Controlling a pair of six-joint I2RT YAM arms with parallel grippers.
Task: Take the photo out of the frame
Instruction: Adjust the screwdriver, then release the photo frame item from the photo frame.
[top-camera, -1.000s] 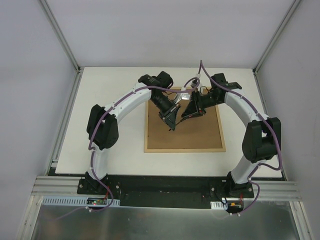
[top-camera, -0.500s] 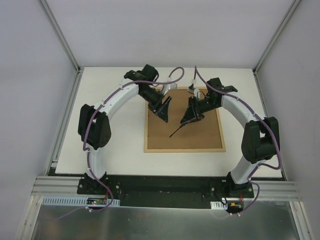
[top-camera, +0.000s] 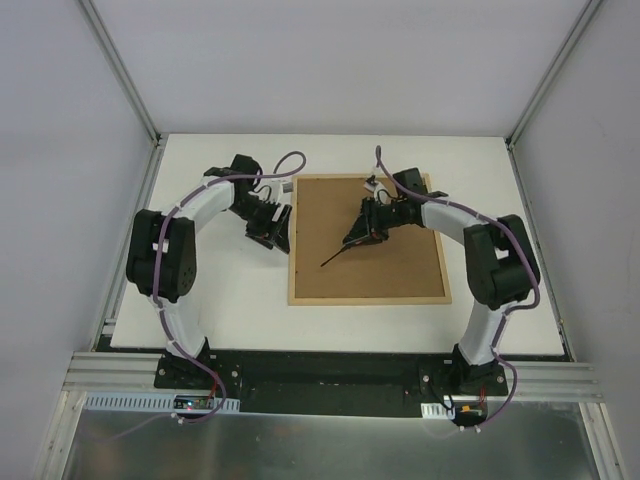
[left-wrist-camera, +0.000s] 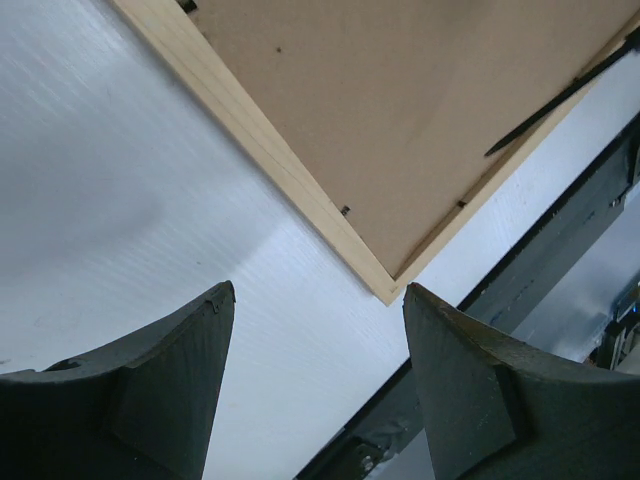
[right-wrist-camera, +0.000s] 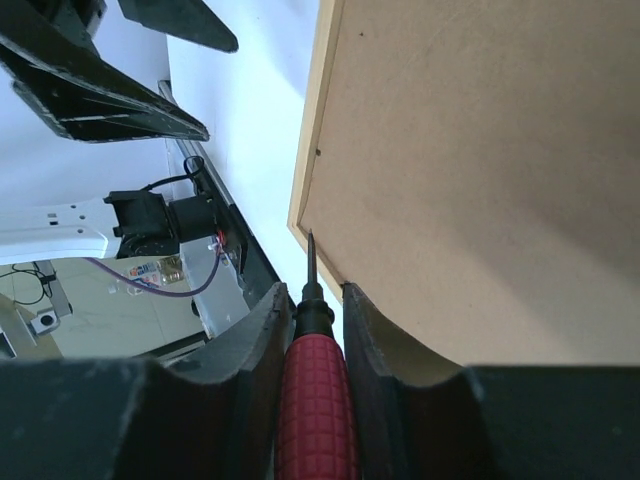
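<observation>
Right tool (top-camera: 360, 233), clamped on a screwdriver (top-camera: 338, 258), hangs over the face-down frame (top-camera: 395, 278), tip pointing near-left; left tool (top-camera: 275, 228), spread wide and empty, sits just beyond its left edge.

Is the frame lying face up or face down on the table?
The frame lies face down: its brown back faces up inside the light wood rim, and no photo shows.

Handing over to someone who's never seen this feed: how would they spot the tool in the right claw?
Find the light-wood frame on the table, brown back up. Over that back the right claw is shut on a screwdriver: red handle, thin dark shaft pointing toward the frame's near-left corner. No neighbour is red or needle-thin.
</observation>
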